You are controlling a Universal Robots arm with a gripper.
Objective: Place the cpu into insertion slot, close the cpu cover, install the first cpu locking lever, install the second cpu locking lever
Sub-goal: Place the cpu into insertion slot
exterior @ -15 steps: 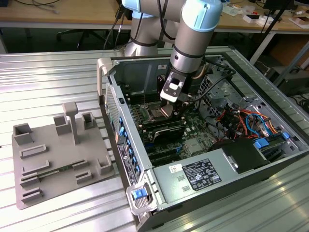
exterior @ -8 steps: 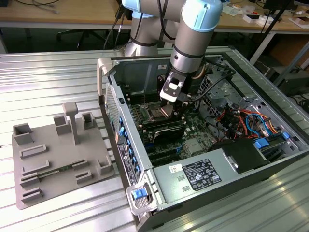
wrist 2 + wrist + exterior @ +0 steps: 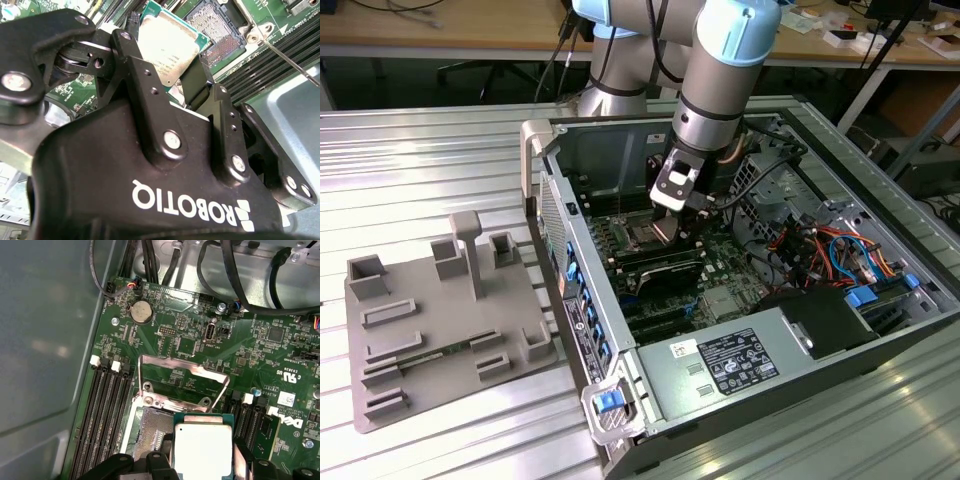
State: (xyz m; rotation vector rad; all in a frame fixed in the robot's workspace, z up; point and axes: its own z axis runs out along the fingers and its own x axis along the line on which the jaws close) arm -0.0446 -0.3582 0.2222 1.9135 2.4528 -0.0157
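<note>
My jaws are clamped on the cpu (image 3: 204, 450), holding it just above and partly over the insertion slot (image 3: 150, 427), inside the open computer case (image 3: 610, 150). I see the slot's pin grid exposed, and the cpu cover (image 3: 176, 401) stands raised from the slot's edge.

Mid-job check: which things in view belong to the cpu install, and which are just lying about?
Job in hand:
- tool, shut on the cpu
- insertion slot, empty
- cpu cover, raised open
- locking lever

Lying about:
- memory slots
- coin cell battery
- grey fixture tray, outside the case
- power supply
</note>
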